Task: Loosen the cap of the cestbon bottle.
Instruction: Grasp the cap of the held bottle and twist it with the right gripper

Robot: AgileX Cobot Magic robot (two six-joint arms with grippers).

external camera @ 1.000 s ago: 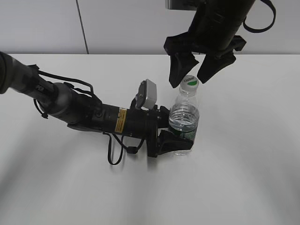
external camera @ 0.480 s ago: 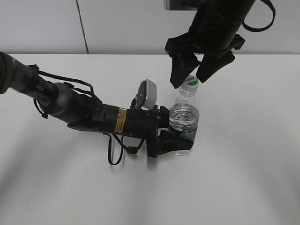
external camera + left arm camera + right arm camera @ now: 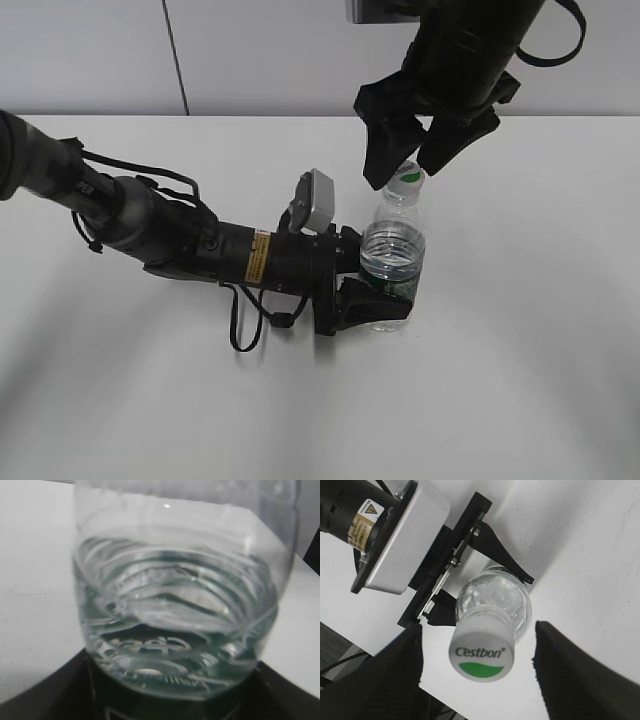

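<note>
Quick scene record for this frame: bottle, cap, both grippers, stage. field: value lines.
bottle: clear water bottle, upright on the white table, partly filled, dark green label band
cap: white cap with a green patch, on the bottle, not gripped
left gripper: left gripper shut on the bottle's lower body, arm lying low along the table
right gripper: right gripper open, fingers either side of the cap with gaps showing
stage: bottle held; cap not yet clamped
</note>
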